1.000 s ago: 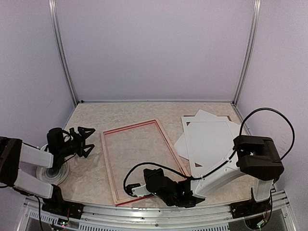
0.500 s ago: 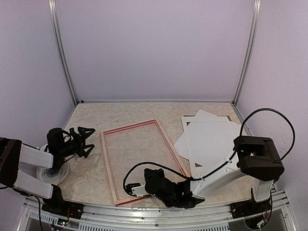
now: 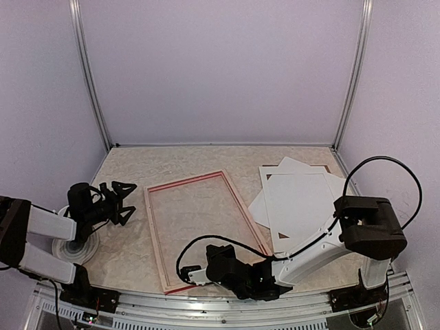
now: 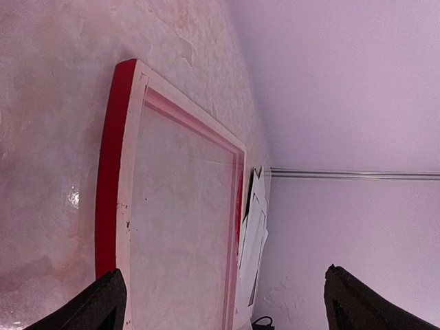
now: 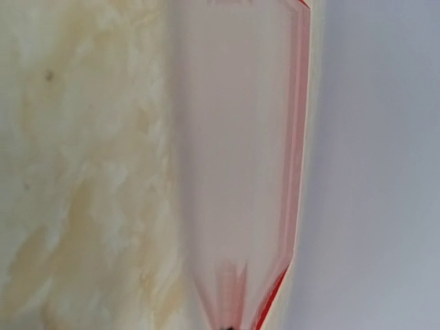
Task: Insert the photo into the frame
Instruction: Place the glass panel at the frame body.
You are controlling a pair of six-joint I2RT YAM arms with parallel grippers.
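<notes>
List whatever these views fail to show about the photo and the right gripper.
1. Paper stack, top view: sheets overlap and all show white, so any printed side is hidden.
2. Right gripper, top view: its own body hides whether it touches the frame; right wrist view is a blurred close-up.

We see our left arm (image 3: 47, 224) and right arm (image 3: 309, 253) built alike: white rounded links between blocky black joint housings. Our left tool (image 3: 126, 202) carries black, angular fingers (image 4: 102, 306). Our right tool (image 3: 187, 272) is black with a white part. A thin black cable (image 3: 385, 157) loops off the right arm.
</notes>
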